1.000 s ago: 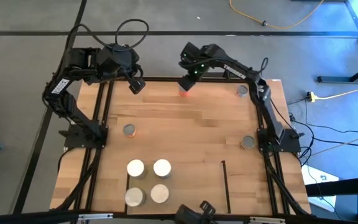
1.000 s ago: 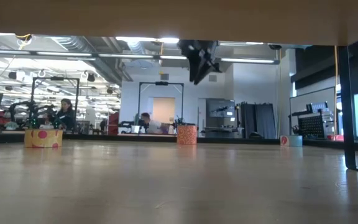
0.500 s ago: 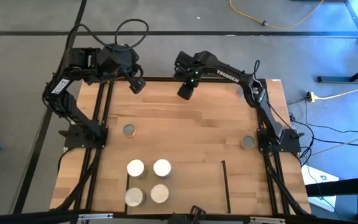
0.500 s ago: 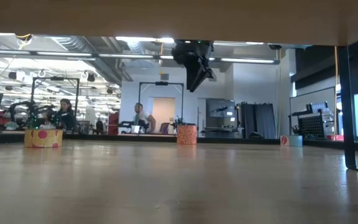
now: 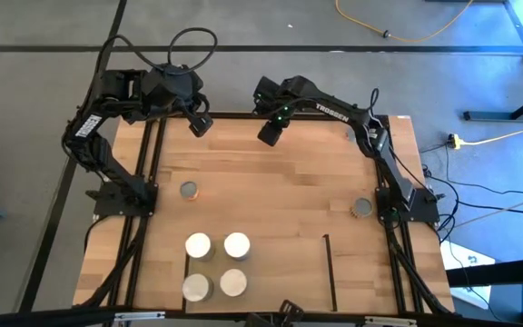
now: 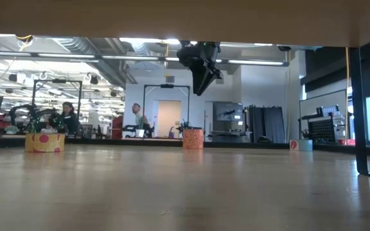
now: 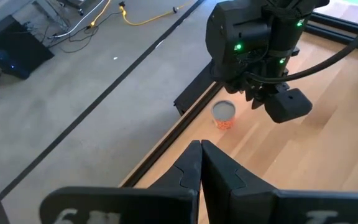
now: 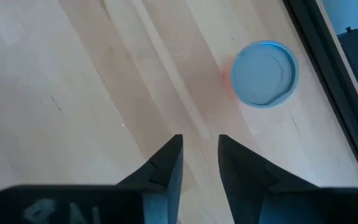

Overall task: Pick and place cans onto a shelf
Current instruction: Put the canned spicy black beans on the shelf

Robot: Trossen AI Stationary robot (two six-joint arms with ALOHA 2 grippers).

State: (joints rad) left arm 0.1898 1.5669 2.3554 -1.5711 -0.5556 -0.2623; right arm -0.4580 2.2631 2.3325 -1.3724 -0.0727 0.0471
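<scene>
Four cans (image 5: 214,264) crowd the shelf (image 5: 330,272); four stand apart.

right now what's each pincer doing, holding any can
Left pincer: shut, holding nothing, at the table's far edge.
Right pincer: narrowly open, empty, above an orange can.

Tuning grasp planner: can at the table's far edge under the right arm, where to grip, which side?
Clamp the can across its round side wall, just under the lid, with the right gripper descending from above. It stands upright, the black frame bar close beside it, so close the fingers along that bar. Left gripper waits at the far-left corner.
</scene>
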